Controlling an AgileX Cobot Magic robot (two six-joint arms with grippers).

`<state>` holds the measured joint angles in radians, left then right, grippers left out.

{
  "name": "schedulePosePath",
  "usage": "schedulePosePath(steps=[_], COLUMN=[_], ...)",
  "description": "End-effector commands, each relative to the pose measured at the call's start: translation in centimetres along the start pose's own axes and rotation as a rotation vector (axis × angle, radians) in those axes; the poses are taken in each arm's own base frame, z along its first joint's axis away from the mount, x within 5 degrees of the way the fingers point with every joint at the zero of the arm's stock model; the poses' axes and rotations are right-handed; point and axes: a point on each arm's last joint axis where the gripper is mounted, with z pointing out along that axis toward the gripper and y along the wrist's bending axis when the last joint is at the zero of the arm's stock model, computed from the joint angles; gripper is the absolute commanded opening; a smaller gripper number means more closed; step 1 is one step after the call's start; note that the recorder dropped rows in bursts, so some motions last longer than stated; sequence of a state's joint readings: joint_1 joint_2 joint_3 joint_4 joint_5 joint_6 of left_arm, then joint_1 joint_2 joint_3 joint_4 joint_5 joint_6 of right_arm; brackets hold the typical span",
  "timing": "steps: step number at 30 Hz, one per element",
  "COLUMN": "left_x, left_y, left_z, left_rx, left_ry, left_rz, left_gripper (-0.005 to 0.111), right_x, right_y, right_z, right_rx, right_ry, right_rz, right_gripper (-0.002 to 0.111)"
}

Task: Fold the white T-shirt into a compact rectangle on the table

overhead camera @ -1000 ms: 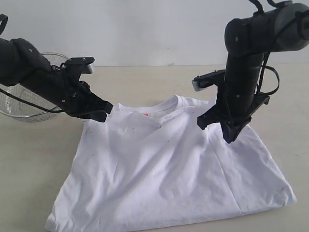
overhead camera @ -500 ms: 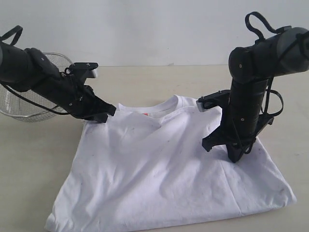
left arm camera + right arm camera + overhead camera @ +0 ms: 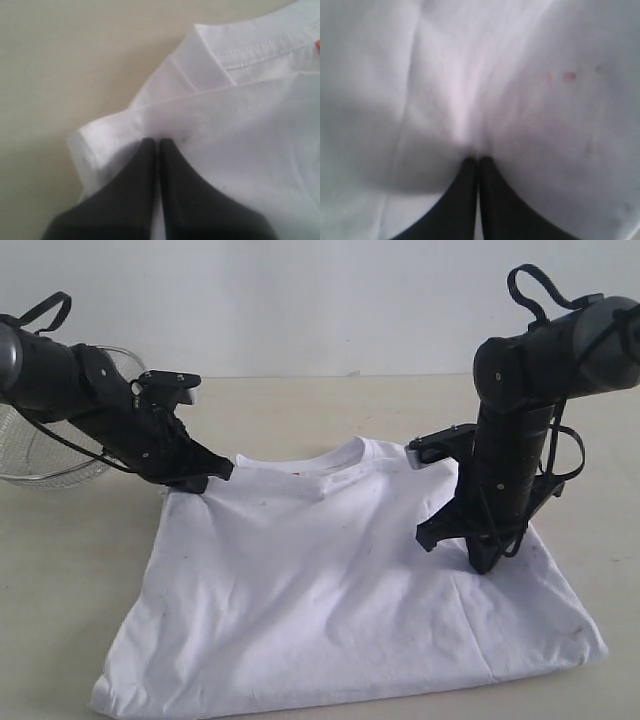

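Tabletop (image 3: 330,410), pale beige, fills the scene, and the white T-shirt (image 3: 330,600) lies spread across its middle, partly folded, with its collar toward the far wall and its plain side up. Two black arms reach down onto the shirt from either side. A round wire basket (image 3: 40,465) stands on the table behind the left arm, apart from the shirt.

The right gripper (image 3: 482,562) points down onto the shirt's right half. Its jaws are pressed together, and in the right wrist view the cloth puckers into a ridge that runs straight to the tips (image 3: 475,159), so it pinches the fabric.

The left gripper (image 3: 210,478) is likewise closed, its tips touching a folded edge at the shirt's left shoulder. Some cloth is caught there.

A small orange tag (image 3: 317,45) shows at the ribbed neck.
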<state>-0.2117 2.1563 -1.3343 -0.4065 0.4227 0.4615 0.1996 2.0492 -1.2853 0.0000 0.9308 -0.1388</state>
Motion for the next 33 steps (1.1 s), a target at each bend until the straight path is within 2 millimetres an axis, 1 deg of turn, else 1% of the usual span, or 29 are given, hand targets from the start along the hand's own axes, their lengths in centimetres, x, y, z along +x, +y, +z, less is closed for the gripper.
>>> schedulePosePath(steps=[1,3,5,7,8,9,10,11,12,13,14,15,16,18,19,21,23,25,28,30,31,33], left_x=[0.1,-0.3,-1.3,-2.8,-3.8,-4.2,-4.8,-5.0,-5.1,-4.7,-4.5,-4.4,-4.4,-4.4,-4.2,-3.9,-3.4,-2.9,-2.2,-2.1,-2.1,-2.1], left_y=[1.7,1.8,1.9,1.3,0.9,0.7,0.3,0.2,-0.1,-0.4,-0.8,-1.3,-1.5,-1.8,-1.9,-2.4,-3.0,-3.4,-4.1,-4.3,-4.3,-4.2], left_z=[0.3,0.2,-0.2,-1.5,-2.8,-3.5,-4.8,-5.5,-6.6,-7.1,-7.3,-7.1,-7.0,-6.7,-6.7,-6.4,-6.0,-5.4,-4.8,-4.7,-4.7,-4.7], left_rx=[-0.063,-0.072,-0.074,-0.059,-0.048,-0.042,-0.031,-0.027,-0.015,0.011,0.038,0.073,0.083,0.119,0.133,0.155,0.183,0.212,0.24,0.243,0.242,0.24], left_ry=[-0.027,-0.052,-0.083,-0.109,-0.125,-0.131,-0.14,-0.145,-0.136,-0.093,-0.068,-0.056,-0.06,-0.065,-0.049,-0.01,0.038,0.086,0.143,0.161,0.163,0.165], left_rz=[0.001,-0.001,-0.008,0.011,0.022,0.027,0.034,0.038,0.043,0.042,0.052,0.095,0.119,0.128,0.14,0.156,0.166,0.179,0.192,0.158,0.138,0.132], left_gripper=[0.005,0.005,0.005,0.005,0.005,0.005,0.005,0.005,0.005,0.005,0.005,0.005,0.005,0.005,0.005,0.005,0.005,0.005,0.005,0.005,0.005,0.005], right_x=[-0.2,-0.2,-0.1,-0.1,-0.2,-0.2,-0.2,-0.2,-0.3,-0.4,-0.6,-1.0,-1.4,-2.8,-3.9,-5.4,-6.7,-7.8,-9.2,-9.7,-9.8,-9.7], right_y=[-0.1,-0.1,0.0,-0.3,-0.5,-0.6,-0.6,-0.6,-0.6,-0.6,-0.6,-0.7,-0.6,0.2,0.9,1.8,3.1,4.4,6.0,6.6,7.1,7.7], right_z=[0.4,0.4,0.4,0.4,0.4,0.2,-0.7,-1.5,-3.4,-5.4,-6.6,-8.0,-8.4,-9.1,-9.2,-9.4,-9.7,-9.2,-8.0,-6.9,-6.4,-5.6], right_rx=[0.005,0.004,0.003,0.028,0.043,0.051,0.054,0.058,0.067,0.081,0.089,0.109,0.115,0.077,0.051,0.025,0.014,0.004,0.012,0.022,0.019,0.003], right_ry=[-0.033,-0.03,-0.019,-0.016,-0.032,-0.037,-0.063,-0.094,-0.175,-0.273,-0.346,-0.446,-0.484,-0.531,-0.554,-0.567,-0.558,-0.519,-0.476,-0.454,-0.44,-0.405], right_rz=[0.001,0.0,0.0,0.018,0.014,0.011,0.013,0.02,0.023,0.021,0.019,-0.021,-0.062,-0.197,-0.257,-0.32,-0.4,-0.484,-0.563,-0.59,-0.603,-0.601], right_gripper=[0.0,0.0,0.0,0.0,0.0,0.0,0.0,0.0,0.0,0.0,0.0,0.0,0.0,0.0,0.0,0.0,0.005,0.015,0.039,0.048,0.049,0.046])
